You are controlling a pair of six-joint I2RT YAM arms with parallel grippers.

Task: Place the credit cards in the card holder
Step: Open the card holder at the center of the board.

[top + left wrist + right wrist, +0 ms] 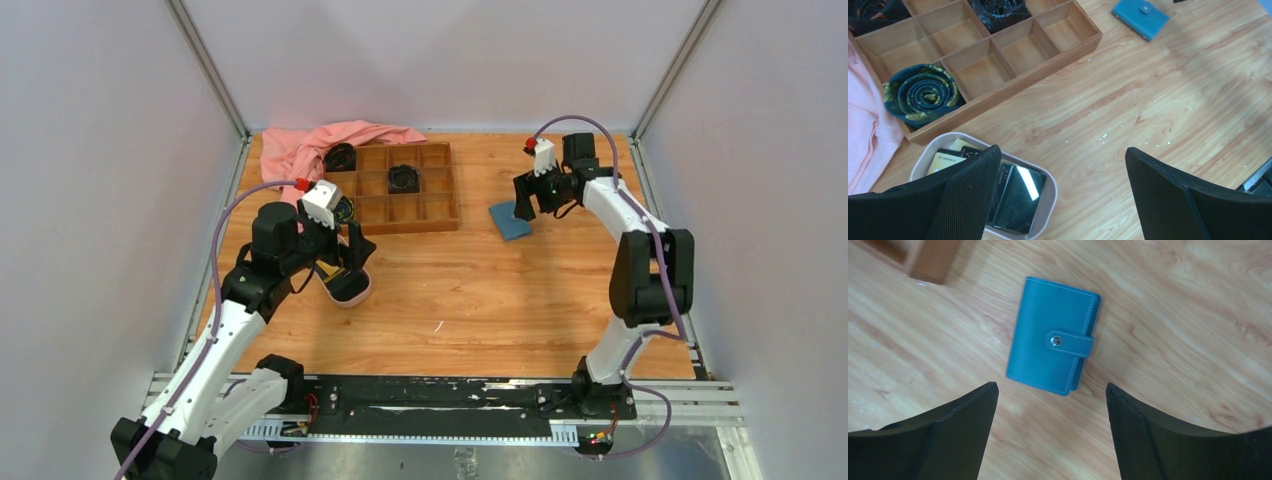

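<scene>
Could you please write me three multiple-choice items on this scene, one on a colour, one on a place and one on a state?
1. What colour is the card holder?
A red; B blue; C black.

2. Where do the credit cards lie?
A in the pale pink dish; B inside the card holder; C stacked on top of the card holder.

3. In what state is the card holder?
A spread open; B closed, with its tab snapped; C standing on its edge.

Answers:
1 B, as the right wrist view shows it plainly blue.
2 A, as the left wrist view shows the cards within the dish's rim, far from the card holder.
3 B, as it lies flat with the tab fastened over its edge.
</scene>
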